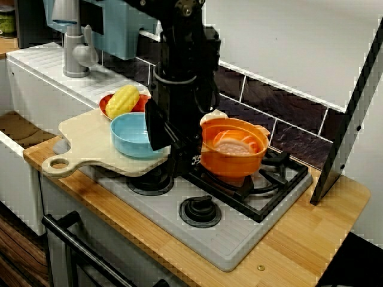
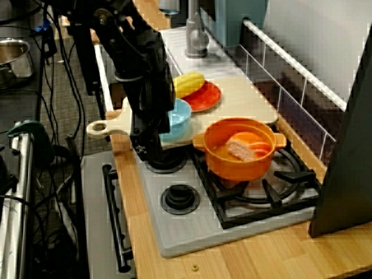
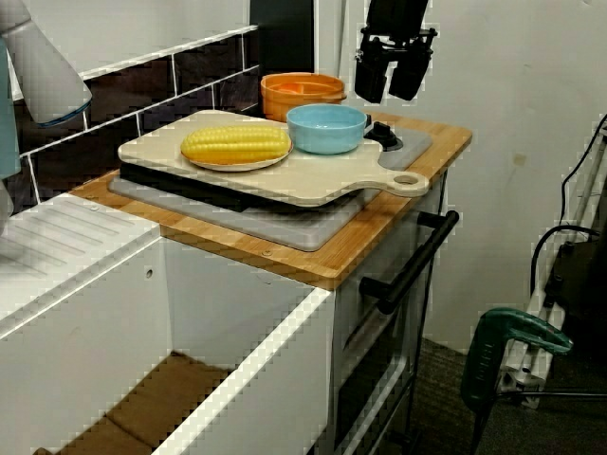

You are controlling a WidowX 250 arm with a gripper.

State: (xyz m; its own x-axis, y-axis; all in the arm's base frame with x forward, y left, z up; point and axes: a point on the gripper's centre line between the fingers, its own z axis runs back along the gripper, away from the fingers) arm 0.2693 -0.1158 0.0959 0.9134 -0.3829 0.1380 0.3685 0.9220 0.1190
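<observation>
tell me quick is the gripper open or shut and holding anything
Gripper: open, holding nothing, close to the blue bowl.

Soft, even room light falls from above, bright on the white wall [image 1: 287,42], with a faint shadow under the cutting board [image 1: 90,137] and a mild sheen on the orange pot [image 1: 233,158]. My arm [image 1: 179,72] reads as a near-black mass with little detail. All three pictures are coarse, with jagged stair-steps along sharp edges.
</observation>
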